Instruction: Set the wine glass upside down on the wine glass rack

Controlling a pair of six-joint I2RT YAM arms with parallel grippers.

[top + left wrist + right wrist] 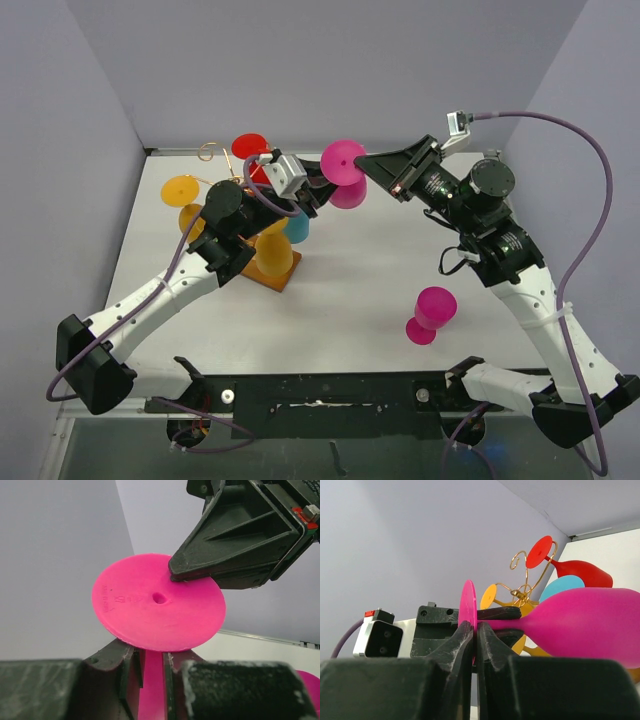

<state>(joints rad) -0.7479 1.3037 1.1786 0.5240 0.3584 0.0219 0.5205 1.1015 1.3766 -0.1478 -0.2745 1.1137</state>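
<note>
**Pink glass held in the air by both grippers, beside the rack**

- Glass (343,162): pink, off the table, held upside down between the two arms. Its foot points up and its bowl down. It is just right of the rack and is not on it.
- Left gripper (150,664): narrow, clamped on the stem just below the foot, which shows as a flat disc in the left wrist view.
- Right gripper (475,634): closed tight, pinching the rim of the foot between its fingertips. It comes in from the right, opposite the left gripper.
- Rack (283,279): gold wire with curled arms on a wooden base, at the left of the table (350,290), partly hidden by the left arm.
- On the rack: red glass (250,150) at the back, orange glass (182,190) at the left, yellow glass (272,255) at the front, blue glass (297,229) at the right.
- Second pink glass (433,312): on the table near the right arm, well apart from the rack. It stands upright.
</note>
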